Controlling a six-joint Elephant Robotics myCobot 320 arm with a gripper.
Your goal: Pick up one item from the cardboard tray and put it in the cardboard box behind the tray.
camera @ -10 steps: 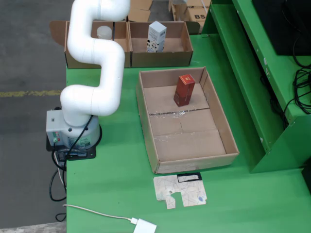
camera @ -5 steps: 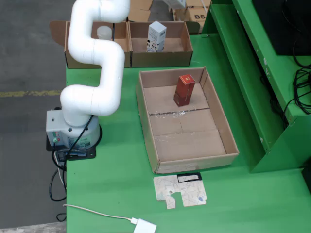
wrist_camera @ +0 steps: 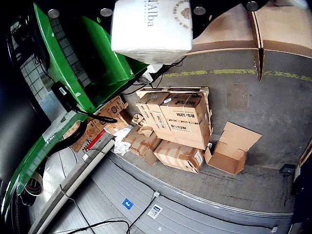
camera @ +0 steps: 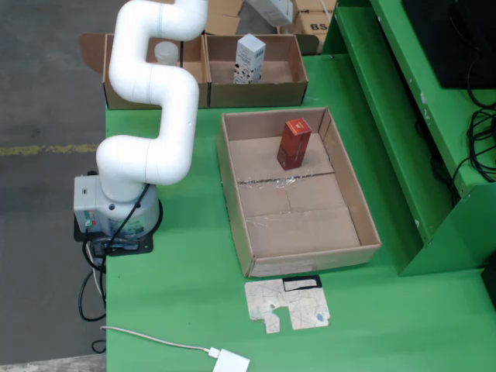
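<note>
White carton (wrist_camera: 152,25) — printed with lettering and carried high — fills the top of the wrist view, pressed close under the camera; in the fixed view its lower end (camera: 270,9) just shows at the top edge, above and behind the row of cardboard boxes. The gripper itself is out of sight in both views, so whether its jaws are clamped on the carton cannot be told, though the carton hangs in the air with nothing under it. The pick looks done and the placing is left. Below it, the right-hand cardboard box (camera: 255,70) already holds a white-and-black carton (camera: 249,58), leaving open floor on both sides of it; the box to the left (camera: 151,74) holds a pale cup (camera: 166,52). In the big cardboard tray (camera: 294,190) a red box (camera: 294,142) stands upright near the back wall — well apart from the arm (camera: 151,101).
</note>
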